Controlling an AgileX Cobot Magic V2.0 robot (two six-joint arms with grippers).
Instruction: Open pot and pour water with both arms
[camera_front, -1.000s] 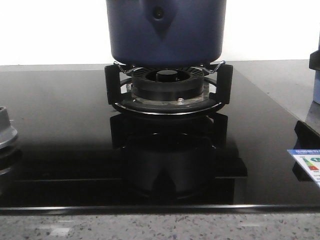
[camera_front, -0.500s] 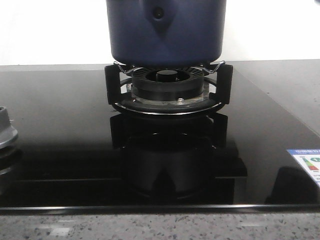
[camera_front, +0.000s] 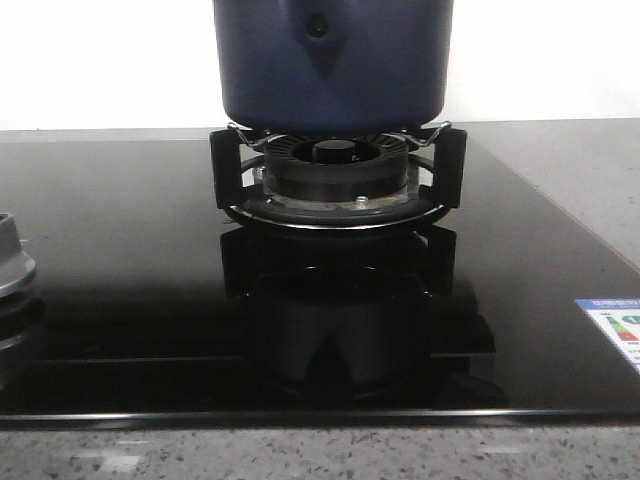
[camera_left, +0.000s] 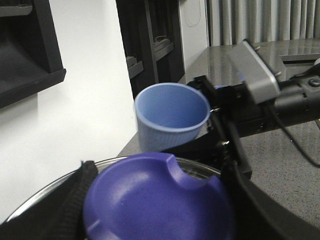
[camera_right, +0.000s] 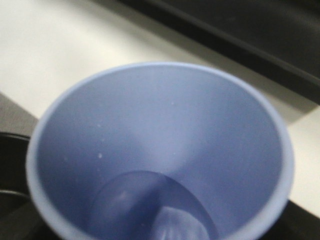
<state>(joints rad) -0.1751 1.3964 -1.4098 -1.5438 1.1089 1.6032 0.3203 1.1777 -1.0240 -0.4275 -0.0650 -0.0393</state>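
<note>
The dark navy pot (camera_front: 330, 60) stands on the black trivet (camera_front: 225, 170) of the middle burner; its top is cut off in the front view, and neither gripper shows there. In the left wrist view, my left gripper (camera_left: 157, 210) is shut on the purple lid knob (camera_left: 155, 200), with the glass lid's rim (camera_left: 197, 169) just beyond it. Past the lid, my right gripper (camera_left: 212, 112) holds a pale blue cup (camera_left: 170, 117) upright in the air. In the right wrist view the cup (camera_right: 160, 125) fills the frame and hides the fingers, with a little water (camera_right: 155, 210) at its bottom.
The burner (camera_front: 335, 170) sits on a glossy black glass hob (camera_front: 120, 250). Another burner's grey cap (camera_front: 10, 262) is at the left edge, and a sticker (camera_front: 615, 325) at the right. Grey stone counter (camera_front: 570, 170) lies beyond. Dark shelving (camera_left: 150, 40) stands against the white wall.
In the front view, the right gripper and pale blue cup seen at the right edge one second ago have gone out of view, and their reflection has moved left on the hob. The pot has not moved.
</note>
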